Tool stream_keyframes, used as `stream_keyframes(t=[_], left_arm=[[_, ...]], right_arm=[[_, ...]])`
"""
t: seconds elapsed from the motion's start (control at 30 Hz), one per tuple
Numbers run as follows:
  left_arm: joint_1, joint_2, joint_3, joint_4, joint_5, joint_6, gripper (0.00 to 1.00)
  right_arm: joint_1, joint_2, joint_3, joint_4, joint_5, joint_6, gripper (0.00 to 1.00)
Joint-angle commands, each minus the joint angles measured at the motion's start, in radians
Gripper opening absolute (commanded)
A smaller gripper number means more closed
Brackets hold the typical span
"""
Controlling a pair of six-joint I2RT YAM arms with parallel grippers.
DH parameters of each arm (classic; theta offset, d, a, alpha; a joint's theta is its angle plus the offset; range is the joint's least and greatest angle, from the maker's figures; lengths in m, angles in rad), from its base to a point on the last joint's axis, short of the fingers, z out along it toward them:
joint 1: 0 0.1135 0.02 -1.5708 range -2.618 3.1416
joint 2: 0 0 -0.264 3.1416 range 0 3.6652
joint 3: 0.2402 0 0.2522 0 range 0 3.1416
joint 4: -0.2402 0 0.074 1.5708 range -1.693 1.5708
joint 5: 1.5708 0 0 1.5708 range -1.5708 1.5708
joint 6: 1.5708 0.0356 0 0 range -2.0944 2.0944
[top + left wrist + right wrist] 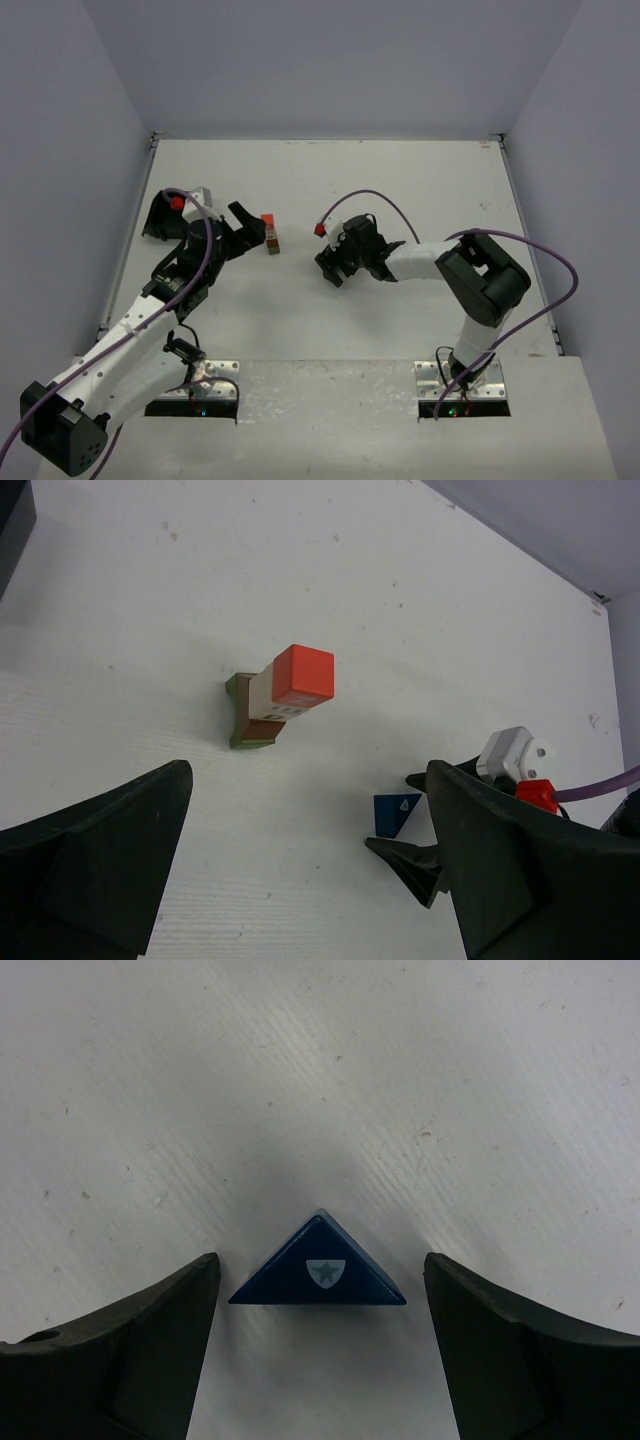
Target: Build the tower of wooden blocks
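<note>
- The right claw [320, 1265] slants down to the table around the small blue triangular wooden wedge [318, 1278]. Its jaws are spread, one to each side, and bare table shows between each jaw and the wood, so it grasps nothing.
- The wedge stands upright on the white table [400, 180], star face toward the right claw. Its long bottom edge runs from jaw to jaw, so a squeeze would likely land on the two sharp end corners — a pinch that could slip.
- The partly built tower [275, 705] stands well apart from the wedge, toward the robot's left. It has an olive-green oblong wooden block [240, 715] at the bottom, a tan wooden cube [262, 692] with dark lettering above it and a red wooden cube [303, 673] on top. Whether a second tan cube sits in the stack I cannot tell for sure.
- The left claw [308, 780] is released and wide, and holds nothing. It is nearer the tower, while the right arm is nearer the wedge — the last piece, I judge.
- Only a corner of the black square tray [12, 520] shows, and its contents are hidden.
</note>
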Motion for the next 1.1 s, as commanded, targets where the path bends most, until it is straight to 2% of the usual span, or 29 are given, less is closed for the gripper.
stream_keyframes(t=[0.0, 0.03, 0.13, 0.3, 0.33, 0.4, 0.53, 0.63, 0.67, 0.83, 0.97, 1.0, 1.07], left_arm=[[0.0, -0.001, 0.049, 0.021, -0.019, 0.004, 1.0], [0.001, -0.001, 0.05, 0.021, -0.019, 0.004, 1.0], [-0.001, -0.005, 0.053, 0.017, -0.019, 0.006, 1.0], [0.0, -0.009, 0.048, 0.02, -0.006, 0.006, 1.0], [0.001, -0.008, 0.05, 0.02, 0.004, 0.008, 1.0], [-0.001, -0.006, 0.05, 0.025, 0.022, 0.011, 1.0], [0.001, 0.003, 0.043, 0.075, 0.144, 0.043, 1.0], [-0.001, 0.018, 0.03, 0.146, 0.308, 0.074, 1.0], [-0.001, 0.024, 0.03, 0.149, 0.312, 0.075, 1.0], [-0.001, 0.094, -0.015, 0.366, 0.7, 0.071, 1.0], [-0.01, 0.177, -0.032, 0.453, 0.824, 0.047, 1.0], [-0.01, 0.178, -0.032, 0.454, 0.825, 0.047, 1.0], [-0.025, 0.21, -0.041, 0.515, 0.914, 0.038, 1.0]], right_arm=[[0.002, 0.004, 0.012, 0.014, -0.008, -0.011, 0.79], [0.002, 0.002, 0.008, 0.013, -0.01, -0.009, 0.77], [0.003, -0.012, -0.007, 0.014, -0.009, -0.007, 0.6], [0.003, -0.019, -0.028, 0.034, -0.011, -0.004, 0.44], [0.003, -0.027, -0.033, 0.037, -0.021, -0.005, 0.36], [0.001, -0.052, -0.051, 0.065, -0.037, -0.005, 0.3], [0.002, -0.146, -0.169, 0.193, -0.097, -0.027, 0.27], [0.001, -0.272, -0.29, 0.376, -0.178, -0.056, 0.26], [0.001, -0.276, -0.293, 0.41, -0.179, -0.056, 0.26], [0.003, -0.436, -0.376, 0.502, -0.286, -0.053, 0.24], [0.001, -0.551, -0.44, 0.599, -0.378, -0.057, 0.25], [0.001, -0.57, -0.441, 0.6, -0.379, -0.057, 0.25], [0.003, -0.609, -0.456, 0.604, -0.373, -0.076, 0.25]])
